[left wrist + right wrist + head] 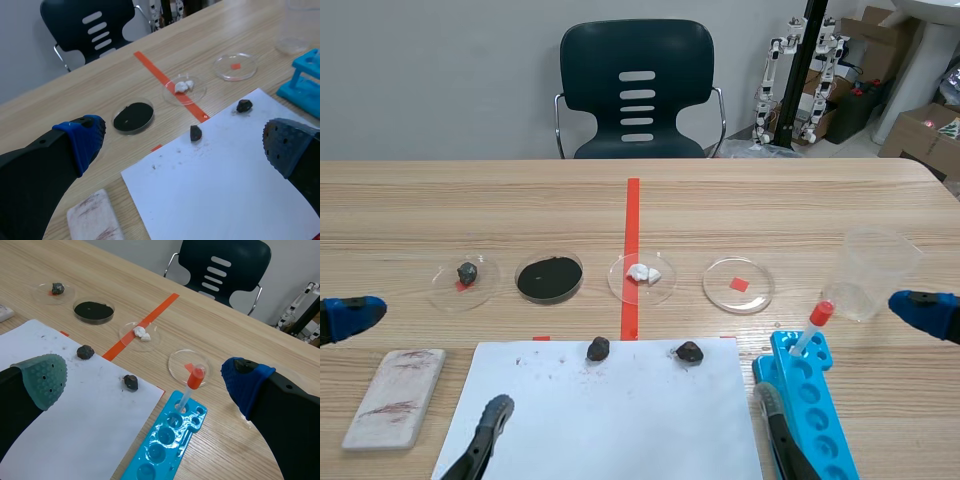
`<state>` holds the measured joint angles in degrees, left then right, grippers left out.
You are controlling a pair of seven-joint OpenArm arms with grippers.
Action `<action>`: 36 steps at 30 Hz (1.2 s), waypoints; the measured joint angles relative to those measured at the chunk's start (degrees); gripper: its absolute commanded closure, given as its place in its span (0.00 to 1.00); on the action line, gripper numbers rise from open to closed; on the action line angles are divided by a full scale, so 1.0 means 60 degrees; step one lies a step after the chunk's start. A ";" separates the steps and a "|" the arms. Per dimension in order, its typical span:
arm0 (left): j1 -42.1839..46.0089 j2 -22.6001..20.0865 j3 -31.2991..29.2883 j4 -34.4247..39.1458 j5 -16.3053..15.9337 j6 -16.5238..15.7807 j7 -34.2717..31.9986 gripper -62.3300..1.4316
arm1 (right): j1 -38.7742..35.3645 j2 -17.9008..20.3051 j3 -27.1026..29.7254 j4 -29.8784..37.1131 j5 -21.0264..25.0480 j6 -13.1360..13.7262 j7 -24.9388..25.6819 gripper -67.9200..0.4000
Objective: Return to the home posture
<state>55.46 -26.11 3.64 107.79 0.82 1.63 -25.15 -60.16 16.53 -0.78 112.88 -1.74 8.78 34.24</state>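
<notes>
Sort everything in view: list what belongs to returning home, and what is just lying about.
Job in hand:
left end effector, open, empty
right end effector, open, empty

Lying about:
four dishes
two rocks on the paper
blue rack with a red-capped tube
cup
white block
chair

bare wood strip behind the petri dishes point(715, 295) to the far edge, free lane
right gripper point(145, 380) side: cup point(875, 270) and red-capped tube point(813, 328) standing in the blue rack point(815, 400) just inboard
left gripper point(185, 145) side: white block point(395, 395) near, two stones point(598, 348) on the paper point(610, 420) mid-table
</notes>
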 measured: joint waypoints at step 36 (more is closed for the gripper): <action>0.0488 0.0357 -0.0280 0.0040 0.0186 0.0000 -0.0178 0.00 | 0.0000 0.0004 0.0000 0.0000 -0.0004 -0.0004 -0.0004 0.04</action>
<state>58.39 -23.97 1.96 108.03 1.93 1.63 -26.22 -60.16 16.56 -0.78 112.88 -1.76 8.75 34.22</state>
